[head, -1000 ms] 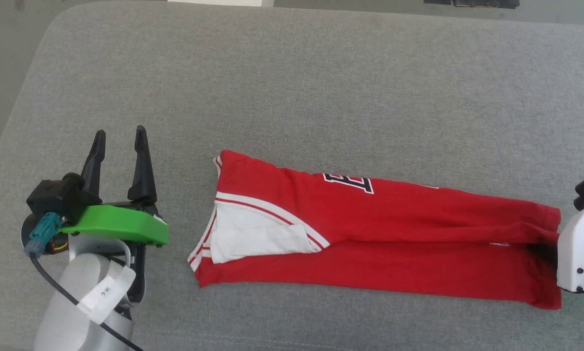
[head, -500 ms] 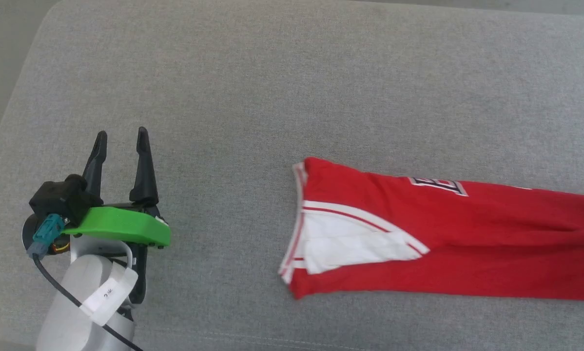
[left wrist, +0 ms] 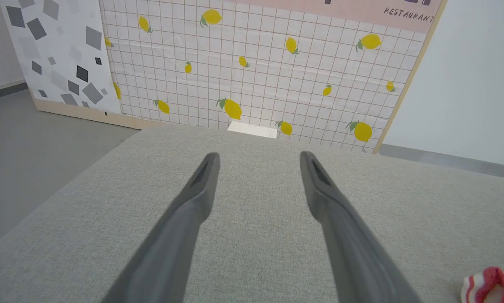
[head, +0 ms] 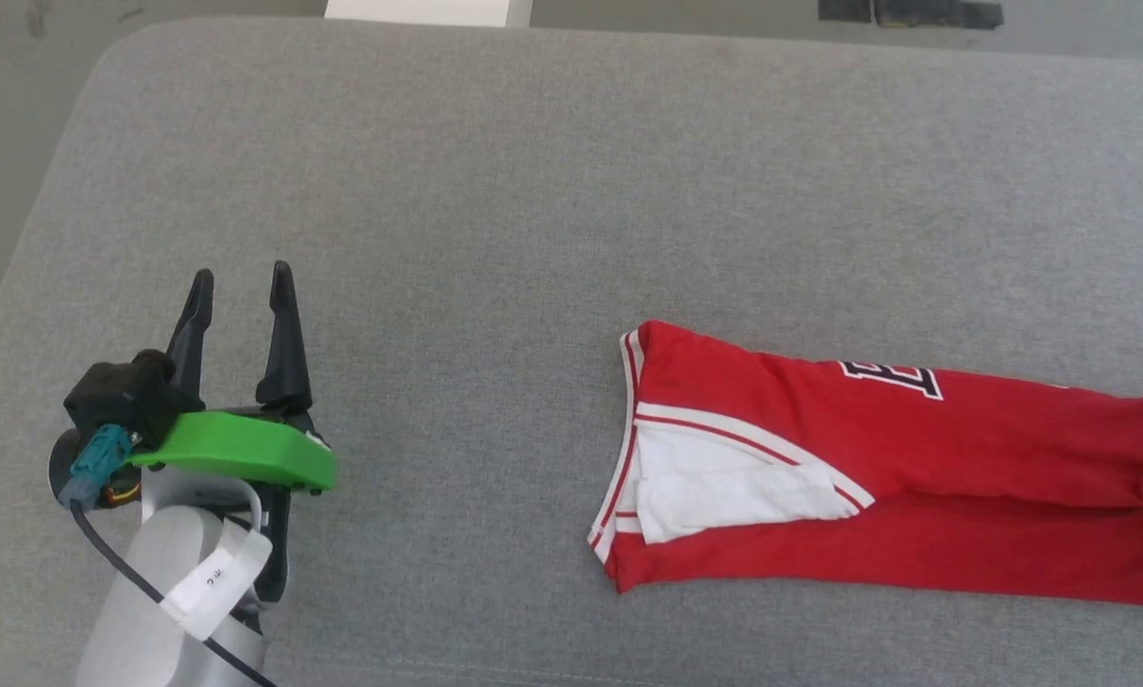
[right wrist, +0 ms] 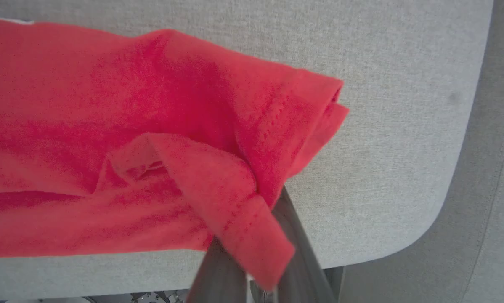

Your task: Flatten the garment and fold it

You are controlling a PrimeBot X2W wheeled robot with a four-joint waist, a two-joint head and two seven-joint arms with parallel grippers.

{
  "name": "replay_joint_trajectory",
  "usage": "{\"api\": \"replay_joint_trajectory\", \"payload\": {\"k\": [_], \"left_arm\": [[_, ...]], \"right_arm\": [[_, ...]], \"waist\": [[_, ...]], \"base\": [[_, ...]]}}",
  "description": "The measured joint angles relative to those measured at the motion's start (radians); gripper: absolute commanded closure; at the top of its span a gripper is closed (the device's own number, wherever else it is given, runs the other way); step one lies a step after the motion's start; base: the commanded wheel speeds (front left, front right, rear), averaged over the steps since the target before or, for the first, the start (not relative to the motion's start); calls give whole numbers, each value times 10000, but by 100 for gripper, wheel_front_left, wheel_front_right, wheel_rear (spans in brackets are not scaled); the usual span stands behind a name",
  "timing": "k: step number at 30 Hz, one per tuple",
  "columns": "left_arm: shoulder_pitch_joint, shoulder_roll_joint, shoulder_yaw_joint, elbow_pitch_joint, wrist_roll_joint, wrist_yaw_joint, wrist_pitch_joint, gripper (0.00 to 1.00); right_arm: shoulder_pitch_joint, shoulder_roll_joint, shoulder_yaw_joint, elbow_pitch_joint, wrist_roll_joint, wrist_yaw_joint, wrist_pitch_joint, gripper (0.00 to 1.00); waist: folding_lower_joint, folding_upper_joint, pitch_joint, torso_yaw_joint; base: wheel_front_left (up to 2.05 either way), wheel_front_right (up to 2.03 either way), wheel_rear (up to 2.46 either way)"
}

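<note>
your right end effector (right wrist: 258, 252) is pinched shut on a doubled corner of the garment (right wrist: 109, 126), near the grey surface (right wrist: 403, 126) and its rounded edge. from that grip the red cloth stretches away as a long narrow band, flat on the surface, white sleeve (head: 724, 487) at the far end. your left end effector (head: 240, 272) hovers well beyond that sleeve, fingers spread apart, empty. past its tips stands a lemon-print panel (left wrist: 256, 63).

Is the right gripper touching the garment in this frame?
Touching. The right wrist view shows the garment's red hem pinched between the right gripper's shut fingers and draped over them.
</note>
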Motion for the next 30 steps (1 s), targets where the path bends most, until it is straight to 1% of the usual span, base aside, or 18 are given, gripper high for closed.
{"api": "replay_joint_trajectory", "payload": {"k": [3,6,8,12,13,17,19,30], "left_arm": [[74,-19,2,46,-2,-23,0,0],[129,-44,-4,84,-4,-27,0,0],[162,-59,-2,121,-4,-29,0,0],[179,-65,-12,163,-6,-52,0,0],[217,-69,-38,192,-10,-113,0,0],[261,-67,-61,215,-59,-128,0,0],[267,-67,-86,228,-65,-130,0,0],[268,-198,-207,228,-67,-203,-2,0]], "right_arm": [[167,-59,290,-1051,12,0,951,100],[360,17,589,-2107,190,0,1824,100],[462,205,815,-2828,420,0,2272,100],[550,662,1519,-3868,830,0,2631,100],[545,1053,2084,-4203,1053,-4,2688,100],[353,1628,2863,-4232,1304,-4,2454,100],[89,1992,3254,-4084,1411,-4,2117,100],[-1517,3561,5388,-2259,1567,-4,316,100]], "waist": [[0,0,-169,-38],[0,0,-340,-75],[0,0,-459,-93],[0,0,-641,-115],[0,0,-735,-98],[0,0,-778,3],[0,0,-781,74],[-1,0,-649,464]], "base": [[0,0,0],[0,0,0],[0,0,0],[0,0,0],[0,0,0],[0,0,0],[0,0,0],[0,0,0]]}}
